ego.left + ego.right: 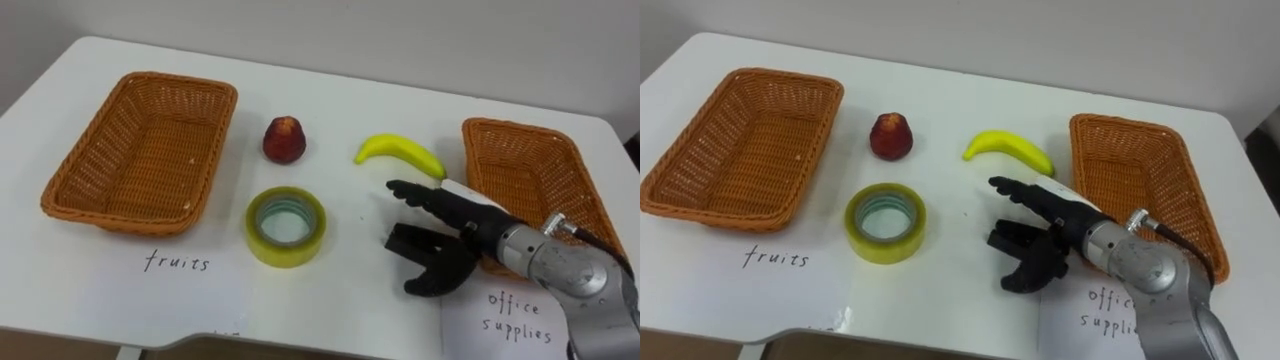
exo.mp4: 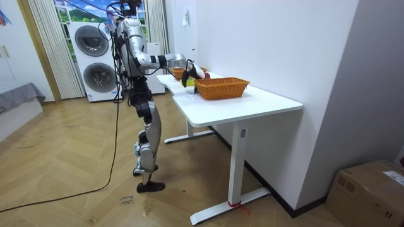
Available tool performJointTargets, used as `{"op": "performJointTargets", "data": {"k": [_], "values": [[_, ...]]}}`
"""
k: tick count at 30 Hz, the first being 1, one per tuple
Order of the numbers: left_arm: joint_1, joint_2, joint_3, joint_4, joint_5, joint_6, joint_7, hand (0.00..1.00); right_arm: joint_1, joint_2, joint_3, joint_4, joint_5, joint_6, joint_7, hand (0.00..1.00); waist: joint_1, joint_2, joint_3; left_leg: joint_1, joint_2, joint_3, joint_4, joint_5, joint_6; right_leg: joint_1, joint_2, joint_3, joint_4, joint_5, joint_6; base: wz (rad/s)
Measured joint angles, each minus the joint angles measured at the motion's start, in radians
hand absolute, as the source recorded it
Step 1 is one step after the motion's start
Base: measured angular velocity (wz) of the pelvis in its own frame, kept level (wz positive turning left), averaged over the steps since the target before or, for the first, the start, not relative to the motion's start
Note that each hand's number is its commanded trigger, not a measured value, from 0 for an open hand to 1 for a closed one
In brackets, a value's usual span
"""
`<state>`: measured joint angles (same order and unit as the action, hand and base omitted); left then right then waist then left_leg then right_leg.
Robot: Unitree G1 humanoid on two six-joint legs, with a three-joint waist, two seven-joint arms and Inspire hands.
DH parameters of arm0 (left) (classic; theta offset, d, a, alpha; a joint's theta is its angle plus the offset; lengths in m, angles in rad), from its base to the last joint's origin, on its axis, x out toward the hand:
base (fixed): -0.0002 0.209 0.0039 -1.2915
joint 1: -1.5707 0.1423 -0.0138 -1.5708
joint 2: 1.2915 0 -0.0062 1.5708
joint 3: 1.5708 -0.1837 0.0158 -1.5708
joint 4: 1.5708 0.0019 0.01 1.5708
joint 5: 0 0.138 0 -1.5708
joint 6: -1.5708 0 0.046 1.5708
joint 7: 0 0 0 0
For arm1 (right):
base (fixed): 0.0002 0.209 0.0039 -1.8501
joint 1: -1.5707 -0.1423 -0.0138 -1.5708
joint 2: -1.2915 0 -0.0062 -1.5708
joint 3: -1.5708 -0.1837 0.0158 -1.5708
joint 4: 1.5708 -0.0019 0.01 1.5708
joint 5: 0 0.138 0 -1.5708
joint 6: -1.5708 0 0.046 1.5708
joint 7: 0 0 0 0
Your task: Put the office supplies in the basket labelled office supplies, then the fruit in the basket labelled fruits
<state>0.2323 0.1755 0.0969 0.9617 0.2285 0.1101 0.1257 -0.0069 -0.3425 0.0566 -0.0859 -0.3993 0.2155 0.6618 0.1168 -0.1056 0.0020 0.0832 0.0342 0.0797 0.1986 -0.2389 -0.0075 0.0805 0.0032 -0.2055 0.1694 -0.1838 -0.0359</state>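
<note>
Stands at a white bench [image 1: 330, 110] bearing two empty wicker baskets, the left basket [image 1: 150, 150] at the left end and the right basket [image 1: 530, 165] at the right end. Holds the right hand [image 1: 462, 228] low over the bench just left of the right basket, fingers straight and spread, thumb apart beneath them, grasping nothing. Leaves unsorted between the baskets a yellow tape roll [image 1: 285, 252] lying flat near the middle, a banana [image 1: 400, 152] just beyond the fingertips, and a red apple [image 1: 284, 140] left of the banana.
</note>
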Motion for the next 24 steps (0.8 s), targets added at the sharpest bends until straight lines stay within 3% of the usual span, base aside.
{"op": "performJointTargets", "data": {"k": [19,24], "values": [[-0.002,0.001,0.001,0.0,-0.002,0.002,-0.023,0.0,0.013,0.005,0.004,0.001,-0.14,0.017,0.07,0.0,0.0,-0.007,0.0023,0.002,-0.003,-0.011,0.002,0.0,0.0,0.008,-0.004,-0.017,-0.001,0.0,0.001,0.01],[-0.009,0.001,-0.001,0.001,-0.002,0.014,-0.032,0.0,0.009,0.005,0.006,0.002,-0.154,0.026,0.069,0.0,0.001,-0.018,0.0069,0.001,-0.007,-0.015,0.002,0.002,0.003,0.007,-0.007,-0.02,-0.001,0.0,0.003,0.0]]}}
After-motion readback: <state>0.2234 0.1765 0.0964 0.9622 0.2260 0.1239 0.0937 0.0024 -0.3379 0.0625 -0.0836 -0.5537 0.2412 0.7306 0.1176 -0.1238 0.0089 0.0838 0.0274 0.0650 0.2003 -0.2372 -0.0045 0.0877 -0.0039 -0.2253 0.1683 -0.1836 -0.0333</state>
